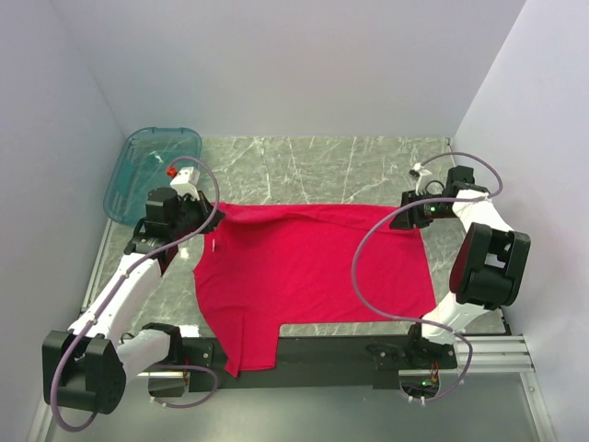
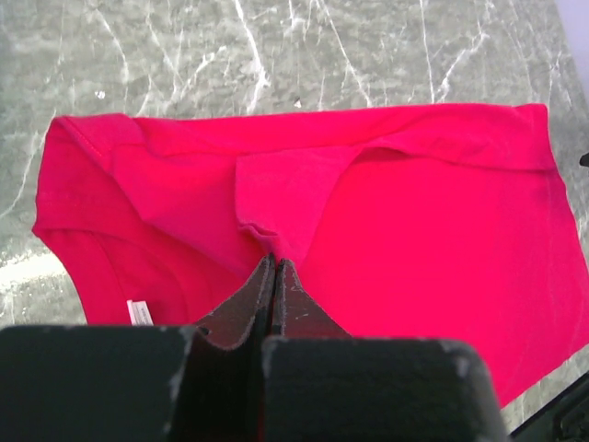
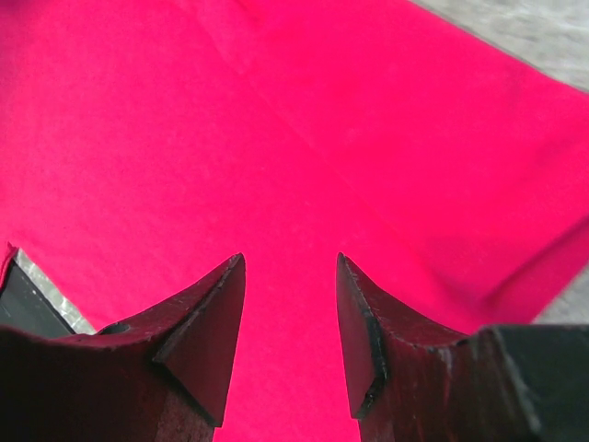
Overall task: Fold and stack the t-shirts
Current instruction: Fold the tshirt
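Note:
The bright red t-shirt [image 1: 313,267] lies spread on the marble table, one sleeve hanging over the near edge. My left gripper [image 1: 208,232] is at the shirt's left edge. In the left wrist view its jaws are shut [image 2: 273,260] and pinch a raised fold of the red cloth [image 2: 281,198]. The white neck label [image 2: 138,311] shows to the left of the fingers. My right gripper [image 1: 406,219] is at the shirt's far right corner. In the right wrist view it is open [image 3: 290,262] and empty, just above flat red cloth [image 3: 276,138].
A see-through teal tub [image 1: 152,170] leans at the back left corner, just behind the left arm. White walls close in the table on three sides. A black rail [image 1: 331,350] runs along the near edge. Bare marble [image 1: 322,170] lies behind the shirt.

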